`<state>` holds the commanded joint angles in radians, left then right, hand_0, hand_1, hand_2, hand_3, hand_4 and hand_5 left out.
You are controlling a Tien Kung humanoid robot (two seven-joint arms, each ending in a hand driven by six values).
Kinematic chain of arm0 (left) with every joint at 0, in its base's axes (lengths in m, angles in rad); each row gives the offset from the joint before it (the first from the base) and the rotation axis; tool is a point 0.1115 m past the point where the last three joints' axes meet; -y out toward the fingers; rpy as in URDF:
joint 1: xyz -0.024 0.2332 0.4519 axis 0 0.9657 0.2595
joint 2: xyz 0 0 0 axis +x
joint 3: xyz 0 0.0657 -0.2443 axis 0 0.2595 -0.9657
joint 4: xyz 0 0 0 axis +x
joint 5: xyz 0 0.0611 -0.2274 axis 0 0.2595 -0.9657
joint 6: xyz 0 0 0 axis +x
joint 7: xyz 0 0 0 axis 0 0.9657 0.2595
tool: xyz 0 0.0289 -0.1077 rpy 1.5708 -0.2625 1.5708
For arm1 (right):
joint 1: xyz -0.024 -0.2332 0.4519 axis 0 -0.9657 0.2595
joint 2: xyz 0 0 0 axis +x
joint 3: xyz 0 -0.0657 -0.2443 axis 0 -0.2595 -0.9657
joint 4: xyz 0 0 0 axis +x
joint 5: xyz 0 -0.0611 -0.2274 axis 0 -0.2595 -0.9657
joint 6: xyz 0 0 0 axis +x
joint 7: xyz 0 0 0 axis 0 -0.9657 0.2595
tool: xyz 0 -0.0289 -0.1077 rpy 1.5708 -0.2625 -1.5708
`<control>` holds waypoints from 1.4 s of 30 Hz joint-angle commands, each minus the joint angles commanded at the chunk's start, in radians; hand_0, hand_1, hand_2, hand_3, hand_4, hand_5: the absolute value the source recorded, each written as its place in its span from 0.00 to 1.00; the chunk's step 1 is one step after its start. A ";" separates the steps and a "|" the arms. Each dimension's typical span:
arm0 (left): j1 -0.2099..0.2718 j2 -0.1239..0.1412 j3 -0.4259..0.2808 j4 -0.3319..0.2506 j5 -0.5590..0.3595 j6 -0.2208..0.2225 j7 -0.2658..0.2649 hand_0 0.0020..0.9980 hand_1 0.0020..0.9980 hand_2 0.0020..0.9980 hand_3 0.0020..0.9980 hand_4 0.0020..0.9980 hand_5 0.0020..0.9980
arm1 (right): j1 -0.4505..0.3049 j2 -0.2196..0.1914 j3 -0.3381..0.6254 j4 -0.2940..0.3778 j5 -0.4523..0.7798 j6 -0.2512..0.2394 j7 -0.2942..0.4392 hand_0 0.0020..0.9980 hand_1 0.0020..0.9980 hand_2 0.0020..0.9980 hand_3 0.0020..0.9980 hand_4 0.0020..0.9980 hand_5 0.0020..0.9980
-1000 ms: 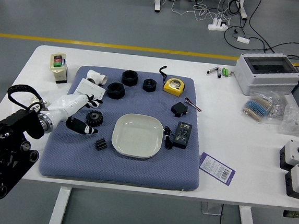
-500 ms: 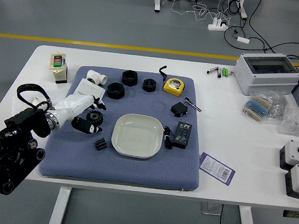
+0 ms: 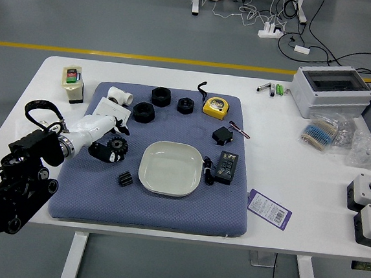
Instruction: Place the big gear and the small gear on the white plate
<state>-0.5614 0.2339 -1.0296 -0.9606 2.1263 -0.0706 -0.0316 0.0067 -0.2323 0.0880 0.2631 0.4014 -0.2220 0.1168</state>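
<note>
The left hand (image 3: 121, 143) reaches over the mat's left side, with its thumb beside the lower left of the big black gear (image 3: 118, 147) and its other fingertips just above it. A small gap shows between those upper fingertips and the gear, so the hand looks open. Below the gear lies a small black toothed piece (image 3: 125, 178), which looks like the small gear. To the right of both, the white plate (image 3: 170, 169) rests on the blue-grey mat with a bare surface. The right hand is out of view.
Black rings (image 3: 143, 112), a white roll (image 3: 119, 96) and a yellow tape measure (image 3: 215, 107) stand along the mat's back. A black adapter (image 3: 226, 167) with its cable is right of the plate. A white card (image 3: 112, 110) is behind the hand; a bottle (image 3: 73, 84) stands back left.
The left hand has shifted slightly right, and its thumb and fingertips have drawn closer together around the big gear. The gears and plate have stayed in place.
</note>
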 joint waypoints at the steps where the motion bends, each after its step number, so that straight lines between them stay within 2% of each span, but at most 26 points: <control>1: -0.003 0.000 0.003 0.008 0.000 -0.001 0.001 0.62 0.68 0.72 0.66 0.85 0.17 | 0.001 0.000 0.000 0.000 0.000 0.000 0.000 0.63 0.64 0.74 0.55 0.75 0.70; 11: -0.013 -0.001 0.013 0.049 0.000 -0.006 0.005 0.60 0.67 0.70 0.64 0.83 0.17 | 0.004 -0.001 0.000 0.000 0.001 0.000 0.000 0.62 0.64 0.74 0.55 0.75 0.70; 12: -0.013 -0.002 0.013 0.053 -0.001 -0.005 0.005 0.57 0.63 0.63 0.62 0.78 0.15 | 0.004 -0.001 0.000 0.000 0.000 0.000 0.000 0.62 0.64 0.74 0.55 0.75 0.70; 17: -0.014 -0.003 0.014 0.062 -0.003 0.011 0.001 0.57 0.63 0.63 0.62 0.78 0.15 | 0.006 -0.001 -0.001 0.000 0.000 0.000 0.000 0.62 0.64 0.74 0.55 0.75 0.70; 18: -0.014 -0.003 0.014 0.063 -0.005 0.015 0.002 0.44 0.52 0.55 0.57 0.57 0.08 | 0.006 -0.001 0.000 0.000 0.000 0.000 0.000 0.62 0.64 0.74 0.55 0.75 0.70; 23: -0.016 -0.003 0.011 0.063 -0.010 0.025 0.002 0.44 0.52 0.55 0.57 0.57 0.08 | 0.006 -0.001 -0.002 0.000 0.003 0.000 0.000 0.62 0.64 0.74 0.55 0.75 0.70; 24: -0.016 -0.002 0.011 0.062 -0.010 0.025 0.001 0.42 0.50 0.53 0.57 0.54 0.06 | 0.006 -0.001 -0.003 0.000 0.003 0.000 0.000 0.62 0.64 0.74 0.55 0.75 0.70; 35: -0.007 0.007 0.008 0.048 -0.005 0.038 -0.017 0.38 0.49 0.53 0.56 0.55 0.07 | 0.005 -0.002 0.000 0.000 0.002 -0.001 0.000 0.62 0.64 0.74 0.55 0.75 0.70; 36: -0.006 0.007 0.009 0.047 -0.005 0.039 -0.019 0.31 0.44 0.49 0.55 0.40 0.01 | 0.005 -0.002 0.000 0.000 0.002 -0.001 0.000 0.62 0.64 0.74 0.55 0.75 0.70; 41: 0.000 0.008 0.012 0.034 -0.007 0.044 -0.025 0.31 0.44 0.49 0.55 0.40 0.01 | 0.002 -0.002 -0.003 0.000 0.003 0.000 -0.001 0.62 0.64 0.74 0.55 0.75 0.70; 42: 0.002 0.008 0.013 0.028 -0.008 0.045 -0.026 0.28 0.39 0.45 0.52 0.18 0.00 | 0.001 -0.002 -0.004 0.000 0.004 0.000 -0.001 0.62 0.64 0.74 0.55 0.75 0.70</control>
<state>-0.5599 0.2420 -1.0168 -0.9327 2.1182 -0.0259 -0.0577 0.0080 -0.2338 0.0836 0.2634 0.4053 -0.2224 0.1159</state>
